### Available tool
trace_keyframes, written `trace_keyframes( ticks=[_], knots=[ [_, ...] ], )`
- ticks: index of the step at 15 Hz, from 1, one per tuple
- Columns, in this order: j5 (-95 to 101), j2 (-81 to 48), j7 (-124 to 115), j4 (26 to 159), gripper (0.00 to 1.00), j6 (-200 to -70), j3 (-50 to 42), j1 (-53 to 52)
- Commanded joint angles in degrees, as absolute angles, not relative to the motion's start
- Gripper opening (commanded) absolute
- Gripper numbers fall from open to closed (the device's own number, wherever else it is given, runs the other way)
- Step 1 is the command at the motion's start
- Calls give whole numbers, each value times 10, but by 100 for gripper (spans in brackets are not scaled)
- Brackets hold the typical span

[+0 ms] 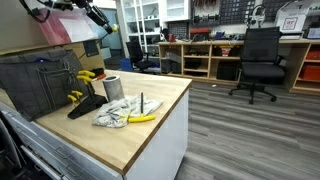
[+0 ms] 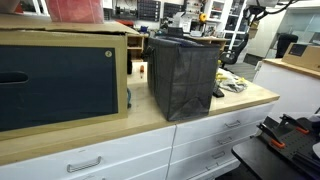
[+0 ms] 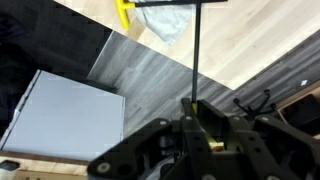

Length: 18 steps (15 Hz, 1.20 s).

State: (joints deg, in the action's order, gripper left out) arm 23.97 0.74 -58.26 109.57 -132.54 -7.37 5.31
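My gripper [image 3: 200, 128] fills the bottom of the wrist view, its jaws shut on a thin black rod [image 3: 194, 60] with a small yellow piece pinched between them. The rod runs away from the jaws. In an exterior view the gripper [image 1: 101, 20] hangs high above the back of the wooden counter [image 1: 150, 125], well clear of everything on it. Far below the rod tip lie a white cloth [image 3: 166, 24] and a yellow object [image 3: 122, 12] on the counter.
On the counter stand a dark grey fabric bin [image 1: 40, 85], a metal can [image 1: 112, 88], a black block [image 1: 85, 105], a crumpled cloth [image 1: 118, 113] with a yellow T-handle hex key [image 1: 141, 118]. A box [image 2: 60, 75] and the bin [image 2: 183, 75] crowd one side. An office chair [image 1: 261, 60] stands on the floor.
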Motion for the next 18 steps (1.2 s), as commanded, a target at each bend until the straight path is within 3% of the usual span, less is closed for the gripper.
trace_keyframes(
  ticks=[1,13,18],
  knots=[
    [306,-26,-618,1021,3,-1310,-48,42],
    [602,-156,-795,903,3,-1330,-42,-31],
    [629,-212,-875,885,3,-1320,-36,-54]
  ],
)
